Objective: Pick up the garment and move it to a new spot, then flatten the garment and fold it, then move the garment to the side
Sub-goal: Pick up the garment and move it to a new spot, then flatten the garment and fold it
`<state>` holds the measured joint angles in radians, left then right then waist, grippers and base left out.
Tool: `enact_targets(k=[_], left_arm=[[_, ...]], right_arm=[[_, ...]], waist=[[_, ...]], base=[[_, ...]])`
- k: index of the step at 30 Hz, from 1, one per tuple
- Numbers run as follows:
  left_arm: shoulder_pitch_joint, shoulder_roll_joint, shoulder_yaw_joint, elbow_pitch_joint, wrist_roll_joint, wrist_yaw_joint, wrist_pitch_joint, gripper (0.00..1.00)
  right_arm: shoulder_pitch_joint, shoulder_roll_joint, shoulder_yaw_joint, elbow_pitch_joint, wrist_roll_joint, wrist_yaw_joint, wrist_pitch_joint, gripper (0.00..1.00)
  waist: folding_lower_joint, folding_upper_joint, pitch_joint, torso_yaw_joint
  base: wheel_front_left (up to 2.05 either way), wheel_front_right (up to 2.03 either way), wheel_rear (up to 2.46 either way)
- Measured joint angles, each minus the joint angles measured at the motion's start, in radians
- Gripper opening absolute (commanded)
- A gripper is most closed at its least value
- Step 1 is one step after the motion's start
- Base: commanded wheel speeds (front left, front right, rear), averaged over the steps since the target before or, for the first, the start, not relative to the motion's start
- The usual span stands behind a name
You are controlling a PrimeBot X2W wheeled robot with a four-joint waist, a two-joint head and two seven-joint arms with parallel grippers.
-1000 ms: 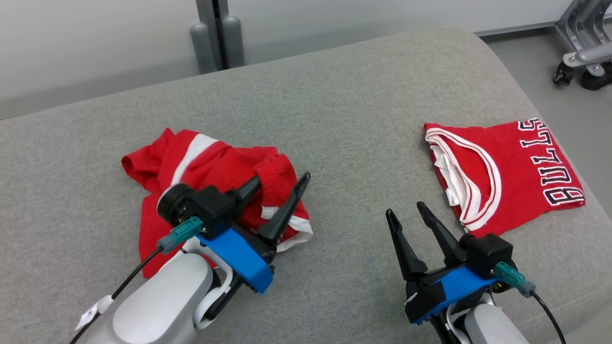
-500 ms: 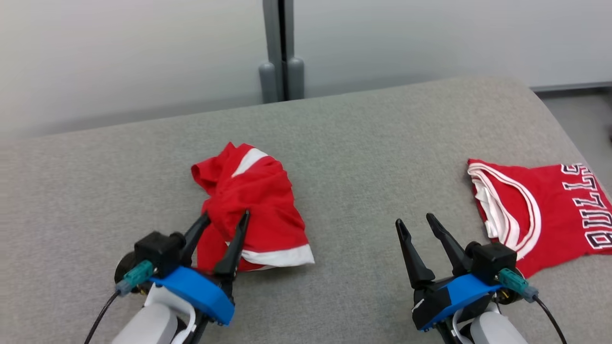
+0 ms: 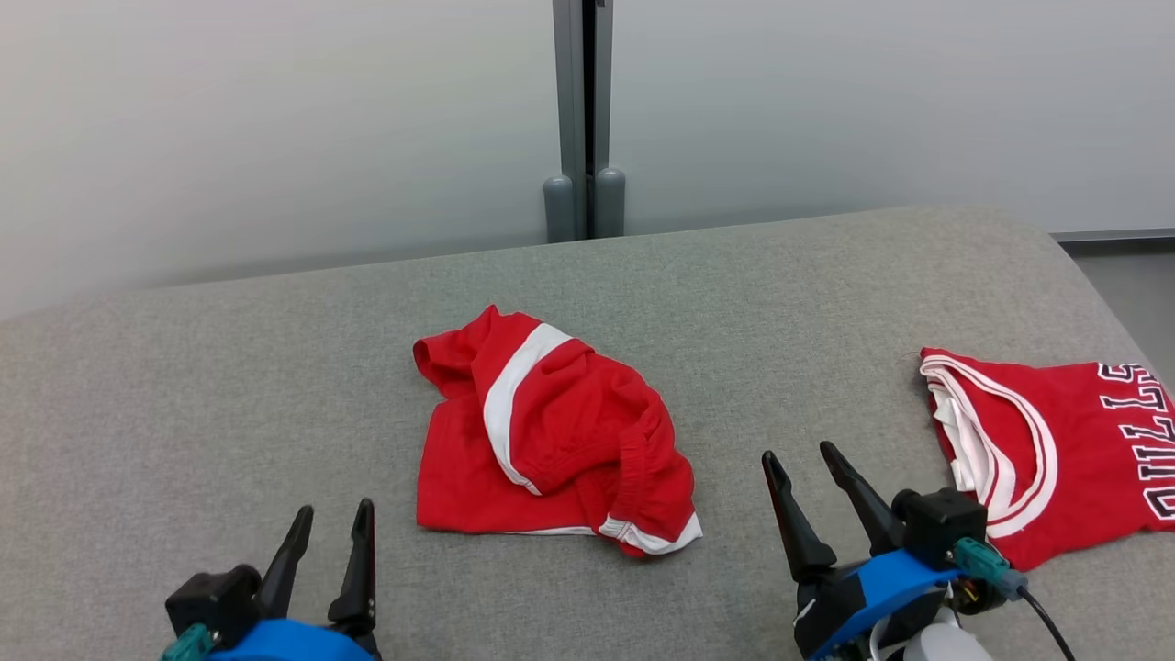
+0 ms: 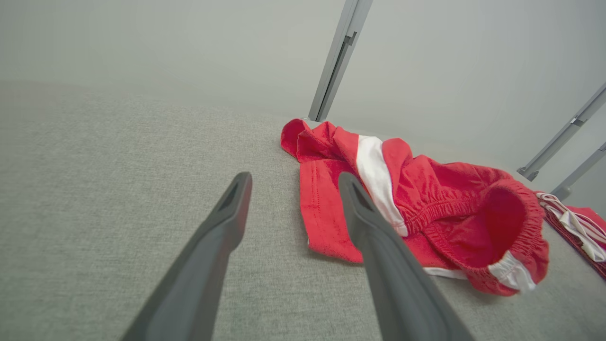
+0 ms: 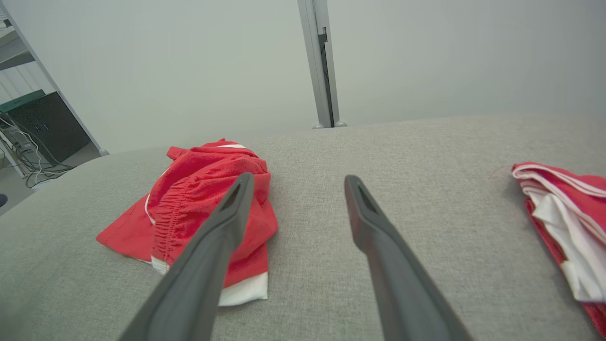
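The red shorts [image 3: 551,441] lie in a crumpled heap near the middle of the grey padded surface [image 3: 229,386], well clear of its far edge. The left claw [image 3: 335,509] hangs at the near edge, just to the shorts' left and a little nearer than them, with its fingers spread apart, nothing between them and not touching the cloth. The right claw [image 3: 797,454] sits near the front right, also spread wide and empty, between the shorts and a folded red jersey [image 3: 1056,450] by the right edge.

The shorts are bunched rather than flat. A broad white stripe curves down one side and a white band edges the lower hem. In the left wrist view the gathered elastic waistband [image 4: 473,208] stands up and gapes open towards the jersey side.
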<state>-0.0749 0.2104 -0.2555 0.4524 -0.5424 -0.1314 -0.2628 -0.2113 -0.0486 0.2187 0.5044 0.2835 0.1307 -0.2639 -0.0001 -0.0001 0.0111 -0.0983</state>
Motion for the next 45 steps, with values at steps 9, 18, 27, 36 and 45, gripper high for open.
enact_targets(k=[9, 18, 27, 36, 45], left_arm=[[0.069, -0.061, 0.089, -0.028, 0.07, 0.0, 0.0, 1.0], [0.068, -0.067, 0.053, -0.006, 0.065, 0.0, 0.0, 1.0], [0.068, -0.04, 0.029, -0.001, 0.03, 0.0, 0.0, 1.0], [0.048, -0.03, 0.012, -0.007, 0.012, 0.0, 0.0, 1.0], [0.053, -0.031, 0.005, -0.003, 0.006, 0.0, 0.0, 1.0]], right_arm=[[0.014, 0.0, 0.016, 0.005, 0.0, 0.0, 0.0, 1.0], [-0.001, 0.0, 0.133, 0.02, 0.019, 0.0, 0.0, 1.0], [-0.048, 0.0, 0.13, 0.136, 0.059, 0.0, 0.0, 1.0], [-0.094, 0.0, 0.131, 0.156, 0.102, 0.0, 0.0, 0.0], [-0.119, 0.001, -0.002, 0.047, 0.136, 0.0, 0.0, 0.0]], waist=[[0.0002, 0.0001, -0.005, 0.034], [0.0002, 0.0001, -0.002, 0.11], [0.0002, 0.0001, 0.031, 0.19], [0.0002, 0.0002, 0.067, 0.233], [0.0002, 0.0001, 0.053, 0.193]], base=[[0.0, 0.0, 0.0], [0.0, 0.0, 0.0], [0.0, 0.0, 0.0], [0.0, 0.0, 0.0], [0.0, 0.0, 0.0]])
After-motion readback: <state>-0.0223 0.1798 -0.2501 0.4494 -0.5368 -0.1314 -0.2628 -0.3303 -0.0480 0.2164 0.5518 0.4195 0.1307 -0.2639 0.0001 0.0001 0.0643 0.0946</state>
